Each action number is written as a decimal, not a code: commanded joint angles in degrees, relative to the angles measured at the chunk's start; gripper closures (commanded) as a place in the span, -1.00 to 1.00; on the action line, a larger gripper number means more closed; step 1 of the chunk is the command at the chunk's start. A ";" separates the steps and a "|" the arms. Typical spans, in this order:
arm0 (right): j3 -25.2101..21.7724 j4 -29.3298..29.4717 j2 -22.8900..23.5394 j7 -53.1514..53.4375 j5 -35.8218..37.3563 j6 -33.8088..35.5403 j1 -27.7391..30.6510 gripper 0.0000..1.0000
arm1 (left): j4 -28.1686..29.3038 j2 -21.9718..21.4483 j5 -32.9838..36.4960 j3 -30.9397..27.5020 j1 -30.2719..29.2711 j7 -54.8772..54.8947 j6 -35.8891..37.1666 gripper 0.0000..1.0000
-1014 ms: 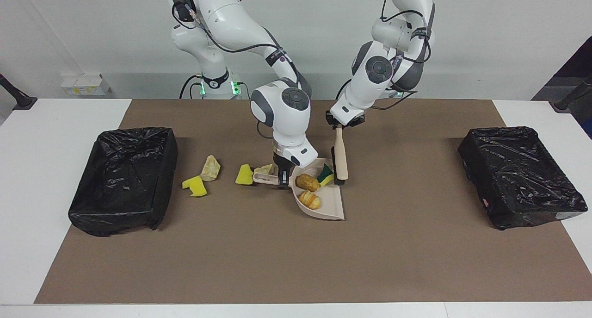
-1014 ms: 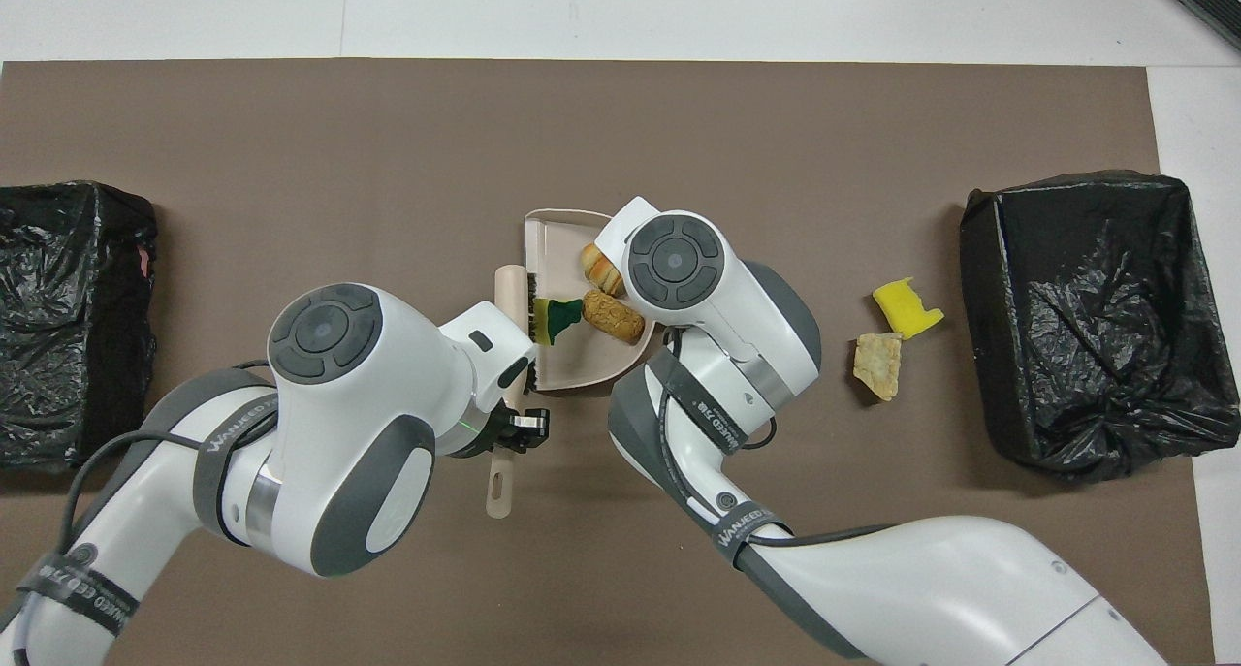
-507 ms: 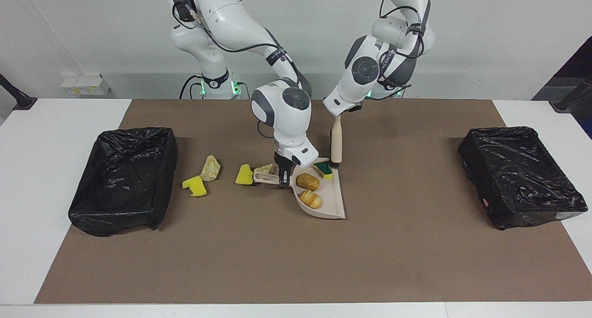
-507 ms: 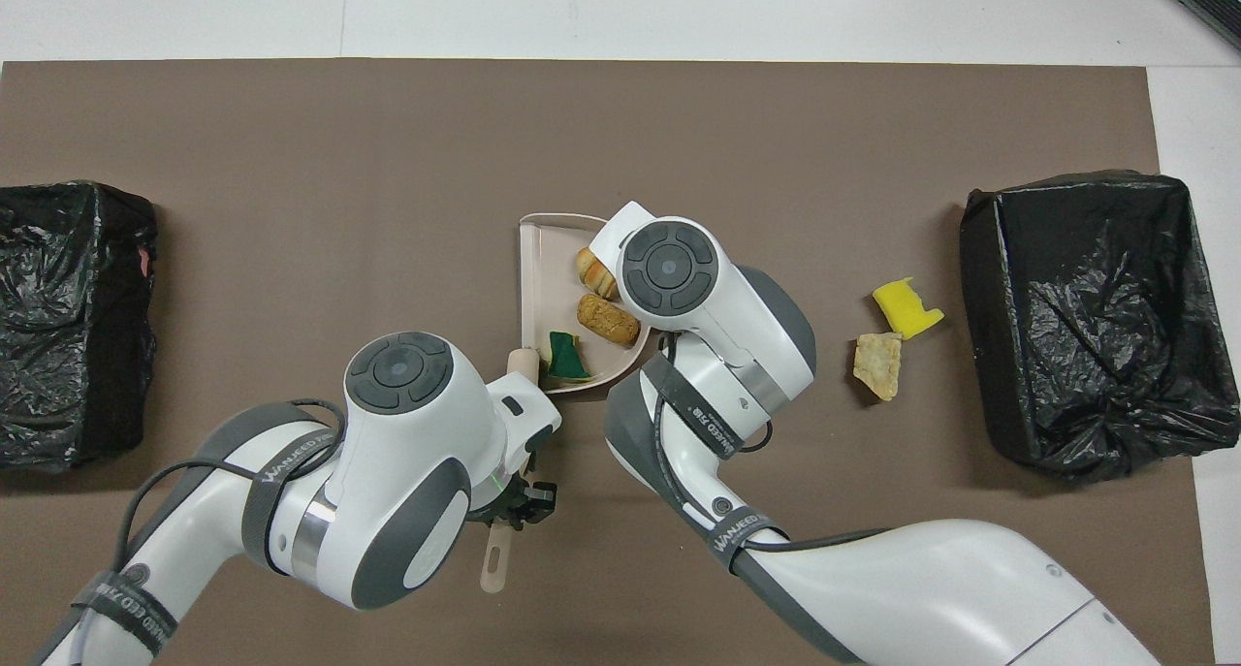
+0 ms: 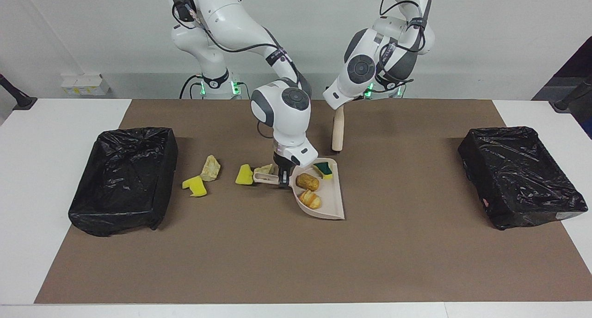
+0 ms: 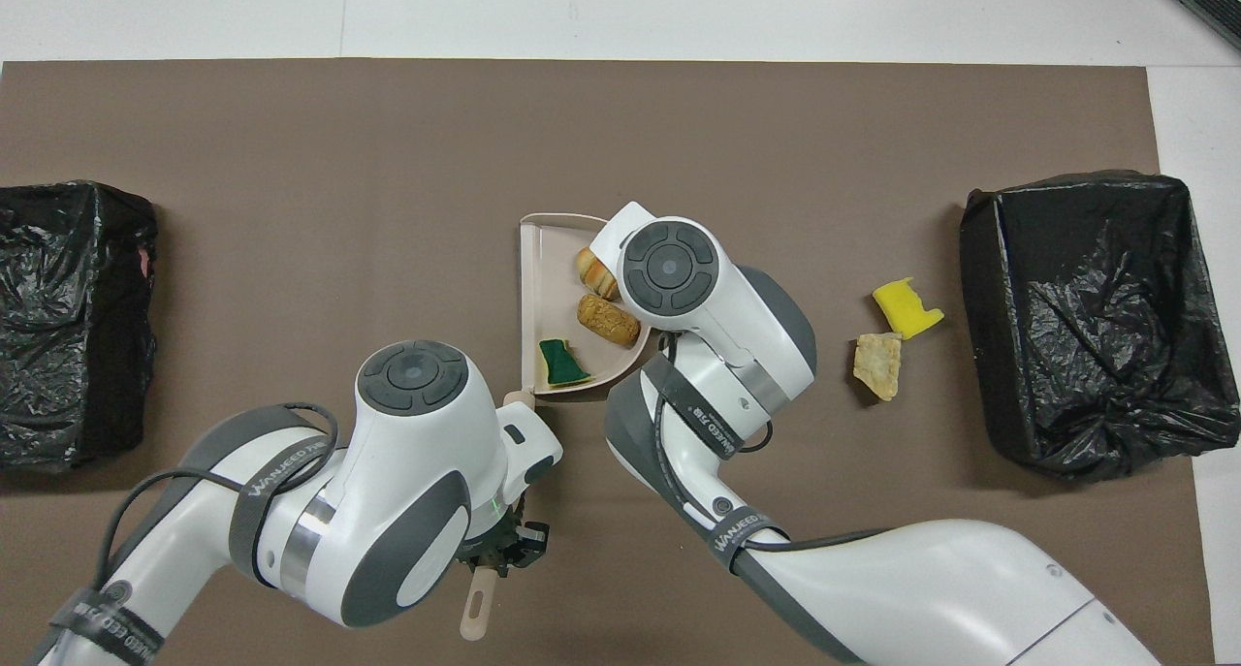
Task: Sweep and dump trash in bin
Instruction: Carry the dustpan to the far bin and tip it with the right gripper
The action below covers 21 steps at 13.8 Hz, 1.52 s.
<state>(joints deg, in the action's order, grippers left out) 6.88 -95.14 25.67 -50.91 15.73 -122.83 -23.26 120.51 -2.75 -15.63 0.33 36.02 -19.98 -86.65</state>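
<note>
Two black-lined bins (image 5: 124,179) (image 5: 520,176) sit on the brown surface (image 5: 296,262), one at each end. The beige dustpan (image 5: 329,200) holds three pieces of trash: two bread rolls (image 5: 307,182) (image 5: 309,199) and one green-topped yellow sponge (image 5: 323,170). At about nine o'clock from the dustpan in the facing view lie four more: two yellow sponge chunks (image 5: 243,174) (image 5: 195,186) and two pale lumps (image 5: 264,169) (image 5: 210,167). The right pincer (image 5: 283,177) is clamped on the dustpan's handle. The left pincer (image 6: 499,555), closed, grips one brush (image 5: 337,130), lifted over the surface.
</note>
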 commanded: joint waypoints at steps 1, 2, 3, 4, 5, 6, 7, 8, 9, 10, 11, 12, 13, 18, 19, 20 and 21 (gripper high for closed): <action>0.50 -5.92 -7.46 -0.67 -4.19 -0.92 3.13 1.00 | -2.82 -2.95 1.13 -1.38 -0.33 0.64 2.89 1.00; 0.50 -7.59 -9.65 -2.59 -6.04 -0.84 4.62 1.00 | -3.26 -4.53 1.22 -1.39 -2.60 0.38 4.20 1.00; 0.50 -8.56 -11.42 -5.74 -7.45 -0.57 6.46 1.00 | -3.27 -6.55 1.22 -1.30 -3.92 -0.58 4.65 1.00; 0.50 -9.27 -13.09 -9.08 -9.03 0.56 8.30 1.00 | -3.18 -7.52 1.22 -1.30 -4.02 -3.02 3.96 1.00; 0.50 -9.53 -14.67 -12.33 -10.70 2.66 10.06 1.00 | -3.01 -7.53 1.22 -1.13 -3.68 -7.22 1.77 1.00; 0.50 -9.54 -16.25 -15.76 -12.11 4.68 12.60 1.00 | -2.13 -7.62 1.30 -0.51 -2.98 -12.57 -3.47 1.00; 0.50 -9.54 -17.40 -18.93 -13.00 6.27 14.72 1.00 | -1.34 -7.97 1.30 0.10 -2.19 -16.37 -6.74 1.00; 0.50 -9.54 -18.63 -21.57 -13.88 7.68 16.91 1.00 | 0.32 -8.93 1.30 0.72 -1.66 -17.89 -9.56 1.00; 0.50 -9.54 -19.86 -24.64 -14.06 8.65 19.02 1.00 | 3.12 -10.16 1.30 1.77 -1.13 -18.08 -12.20 1.00; 0.50 -9.54 -20.74 -27.89 -14.06 9.27 21.39 1.00 | 5.58 -10.95 1.30 2.91 -0.78 -18.43 -14.40 1.00; 0.41 -9.54 -21.71 -30.45 -14.06 10.67 23.68 1.00 | 7.70 -11.14 1.30 4.22 -0.60 -18.95 -16.42 1.00; 0.41 -9.54 -22.41 -33.26 -14.06 11.72 26.23 1.00 | 9.63 -10.62 1.30 5.54 -0.34 -20.00 -19.05 1.00; 0.41 -9.45 -22.68 -36.59 -14.06 12.26 28.51 1.00 | 12.09 -10.26 1.30 6.34 0.71 -20.19 -22.21 1.00; -0.11 -8.39 -22.77 -51.98 -14.76 12.70 43.10 1.00 | 18.43 -10.26 1.30 6.52 3.53 -15.00 -27.95 1.00; -0.20 -8.39 -22.77 -53.31 -13.72 12.53 45.39 1.00 | 19.14 -10.26 1.30 6.52 3.88 -15.44 -29.26 1.00; -0.38 -8.39 -22.86 -54.19 -12.40 11.83 46.72 1.00 | 19.58 -10.35 1.30 6.52 4.06 -15.53 -30.58 1.00; -0.38 -8.39 -22.86 -54.29 -9.61 11.13 47.77 1.00 | 19.85 -10.35 1.30 6.52 4.06 -15.96 -31.03 1.00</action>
<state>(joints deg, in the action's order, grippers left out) 5.86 -102.85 4.13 -104.08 3.61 -110.75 22.73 137.79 -10.80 -14.98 7.56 38.76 -35.86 -115.22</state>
